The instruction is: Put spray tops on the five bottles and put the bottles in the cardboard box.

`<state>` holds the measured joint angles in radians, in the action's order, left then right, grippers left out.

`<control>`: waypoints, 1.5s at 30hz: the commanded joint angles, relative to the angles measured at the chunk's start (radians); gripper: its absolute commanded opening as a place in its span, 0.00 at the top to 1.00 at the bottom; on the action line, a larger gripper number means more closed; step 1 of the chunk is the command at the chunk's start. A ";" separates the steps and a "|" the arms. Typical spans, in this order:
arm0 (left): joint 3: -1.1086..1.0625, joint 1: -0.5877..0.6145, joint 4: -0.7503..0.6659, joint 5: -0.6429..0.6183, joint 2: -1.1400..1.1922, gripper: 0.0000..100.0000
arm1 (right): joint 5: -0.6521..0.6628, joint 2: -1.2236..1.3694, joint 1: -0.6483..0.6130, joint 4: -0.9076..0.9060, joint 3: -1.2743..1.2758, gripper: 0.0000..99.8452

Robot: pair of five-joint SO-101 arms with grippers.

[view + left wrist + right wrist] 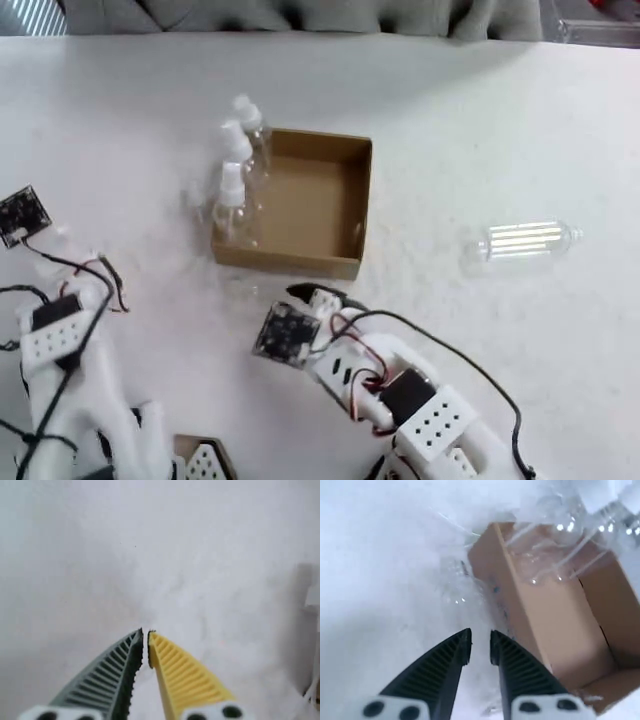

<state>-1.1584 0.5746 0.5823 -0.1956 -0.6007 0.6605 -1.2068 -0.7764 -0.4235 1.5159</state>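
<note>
Right gripper [480, 641], barely open, should widen before grasping what seems a clear plastic bottle [455, 583] by the brown cardboard box [565, 625]

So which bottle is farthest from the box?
The bottle lying on its side, alone on the table right of the box; three capped ones stand upright along the box's left wall.
</note>
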 commanded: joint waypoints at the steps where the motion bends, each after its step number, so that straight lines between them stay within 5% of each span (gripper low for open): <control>1: 0.120 0.013 -0.038 -0.014 0.147 0.98 | 0.087 0.005 -0.061 0.018 -0.055 0.89; 8: 0.209 0.013 -0.031 -0.012 0.286 0.98 | 0.103 0.056 -0.068 0.019 -0.089 0.86; 22: 0.207 0.030 -0.032 -0.009 0.286 0.98 | 0.103 0.656 -0.068 0.084 -0.388 0.73; 45: 0.206 0.024 -0.037 -0.008 0.288 0.98 | 0.224 1.026 -0.067 0.104 -0.512 0.76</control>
<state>-1.0111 0.5992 0.5669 -0.2002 -0.3153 0.8355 -0.1849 -0.8332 -0.3115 1.0326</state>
